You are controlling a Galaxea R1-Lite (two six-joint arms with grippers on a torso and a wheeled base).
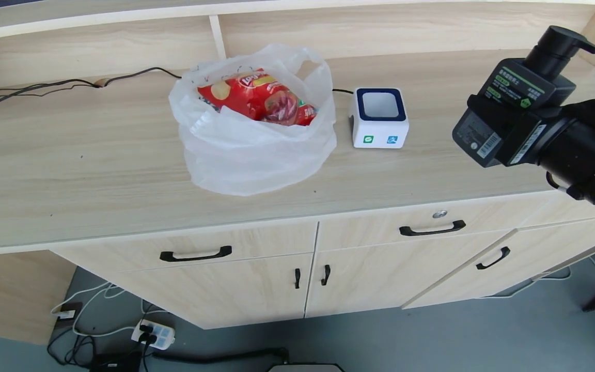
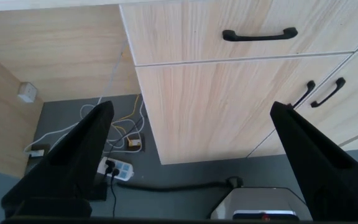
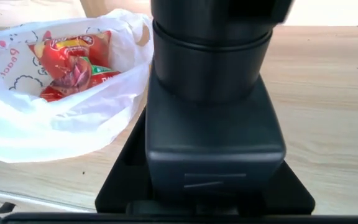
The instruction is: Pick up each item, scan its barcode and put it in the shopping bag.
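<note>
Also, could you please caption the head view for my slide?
Right gripper holds a black pump bottle near the scanner; red snack packet sits in the shopping bag.

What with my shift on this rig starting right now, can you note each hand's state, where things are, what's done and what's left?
Left hand: open, low in front of the drawers.
Right hand: shut on the bottle, raised over the counter's right end, right of the scanner.
Bag: on the counter, left of the scanner, chips inside.
Done: chips bagged.
Left: bag the bottle; whether it was scanned can't be told.
</note>
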